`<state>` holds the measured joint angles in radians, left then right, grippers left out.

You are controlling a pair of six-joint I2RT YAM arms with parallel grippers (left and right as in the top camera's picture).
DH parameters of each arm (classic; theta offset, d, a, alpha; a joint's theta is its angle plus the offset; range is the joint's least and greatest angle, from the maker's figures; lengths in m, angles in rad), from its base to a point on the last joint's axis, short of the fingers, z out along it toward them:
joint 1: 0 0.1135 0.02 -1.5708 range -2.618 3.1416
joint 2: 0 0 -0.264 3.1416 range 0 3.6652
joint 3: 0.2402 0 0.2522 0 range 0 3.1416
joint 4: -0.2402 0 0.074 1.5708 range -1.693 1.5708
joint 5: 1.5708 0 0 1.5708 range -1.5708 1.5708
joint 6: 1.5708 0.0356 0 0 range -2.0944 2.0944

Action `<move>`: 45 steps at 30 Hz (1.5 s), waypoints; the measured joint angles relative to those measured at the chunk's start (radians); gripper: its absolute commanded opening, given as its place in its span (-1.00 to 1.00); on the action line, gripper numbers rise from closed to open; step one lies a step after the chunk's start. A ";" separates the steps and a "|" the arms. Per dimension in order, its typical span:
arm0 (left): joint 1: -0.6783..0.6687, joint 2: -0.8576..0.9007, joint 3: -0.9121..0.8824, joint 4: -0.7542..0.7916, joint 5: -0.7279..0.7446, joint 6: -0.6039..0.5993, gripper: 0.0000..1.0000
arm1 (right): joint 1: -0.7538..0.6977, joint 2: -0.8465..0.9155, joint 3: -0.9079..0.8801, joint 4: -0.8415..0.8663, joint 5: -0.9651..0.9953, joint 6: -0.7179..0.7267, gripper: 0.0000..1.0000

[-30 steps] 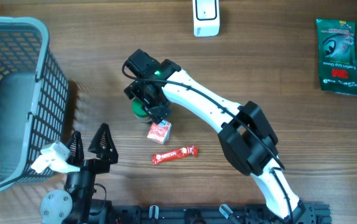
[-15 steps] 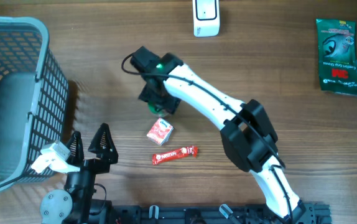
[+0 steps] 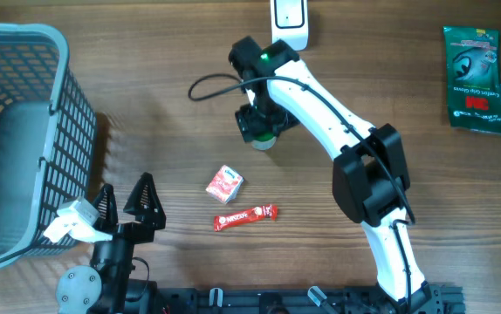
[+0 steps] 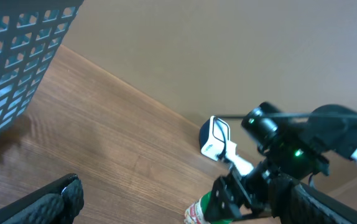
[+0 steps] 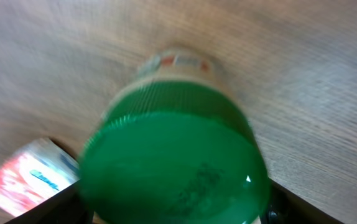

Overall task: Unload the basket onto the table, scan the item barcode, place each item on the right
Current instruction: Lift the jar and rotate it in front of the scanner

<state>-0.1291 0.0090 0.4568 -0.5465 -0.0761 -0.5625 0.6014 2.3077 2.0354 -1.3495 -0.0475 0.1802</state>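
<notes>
A green-capped bottle [image 3: 264, 140] with a red and white label is held at its cap end by my right gripper [image 3: 260, 125], which is shut on it. In the right wrist view the green cap [image 5: 172, 165] fills the space between the fingers. The white scanner [image 3: 290, 22] stands at the table's far edge, just beyond and right of the bottle. The left wrist view shows the bottle [image 4: 198, 212] tilted below the right gripper [image 4: 253, 190], with the scanner [image 4: 219, 140] behind. My left gripper [image 3: 126, 202] rests open near the front left edge, holding nothing.
A small red and white box [image 3: 224, 183] and a red stick packet [image 3: 245, 216] lie on the wood near the front middle. A grey-blue basket [image 3: 63, 96] stands at the left. Green packets [image 3: 473, 78] lie at the far right.
The right arm has carried the bottle away from beside the red and white box, up and right towards the scanner. The left arm has not moved.
</notes>
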 measured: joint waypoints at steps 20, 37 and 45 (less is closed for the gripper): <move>0.000 0.000 0.000 0.000 0.000 0.000 1.00 | -0.042 -0.165 0.133 -0.129 -0.057 1.178 0.99; 0.000 0.000 0.000 0.000 0.000 0.000 1.00 | -0.059 0.024 0.014 0.031 -0.222 1.616 0.93; 0.000 0.000 0.000 0.000 0.000 0.000 1.00 | -0.059 0.075 0.013 0.020 -0.172 1.511 0.30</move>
<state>-0.1291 0.0090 0.4568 -0.5465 -0.0761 -0.5625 0.5423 2.3829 2.0480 -1.3293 -0.2199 1.6909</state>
